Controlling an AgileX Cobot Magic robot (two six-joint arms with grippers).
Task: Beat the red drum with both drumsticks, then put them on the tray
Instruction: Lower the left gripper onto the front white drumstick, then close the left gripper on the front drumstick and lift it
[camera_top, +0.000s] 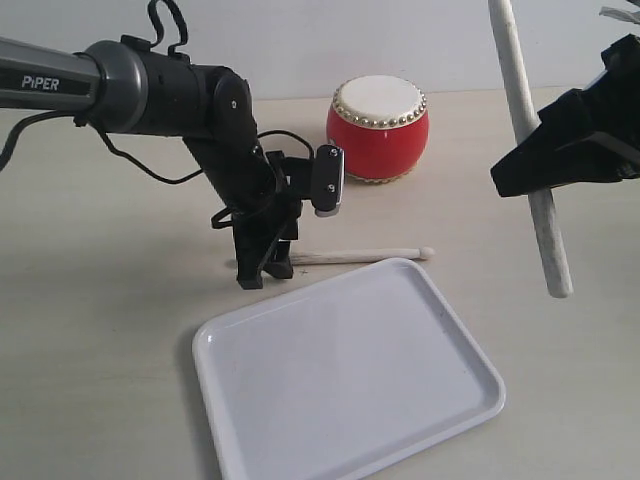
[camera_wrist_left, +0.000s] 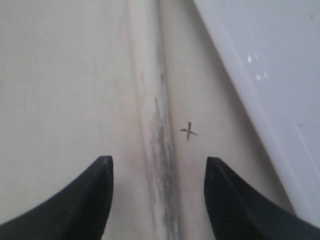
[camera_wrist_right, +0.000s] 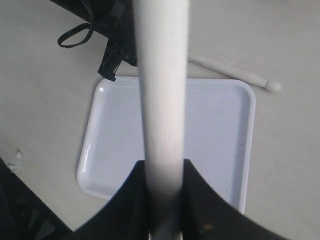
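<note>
At tray's (camera_top: 240, 335) 11 o'clock, left gripper (camera_top: 265, 268) stood open astride the lying stick (camera_top: 365, 256); right gripper (camera_top: 535, 160) clamped the other stick (camera_top: 512, 60). Advised: close squarely, centred.

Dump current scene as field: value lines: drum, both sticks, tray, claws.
tray: on table, nothing on it
red drum: upright, beyond the tray, nothing touching it
lying drumstick: flat on the table along the tray's far rim, not on the tray
held drumstick: lifted, steeply tilted
left claw: open, low, straddling the lying drumstick's butt end
right claw: shut on the held drumstick
</note>
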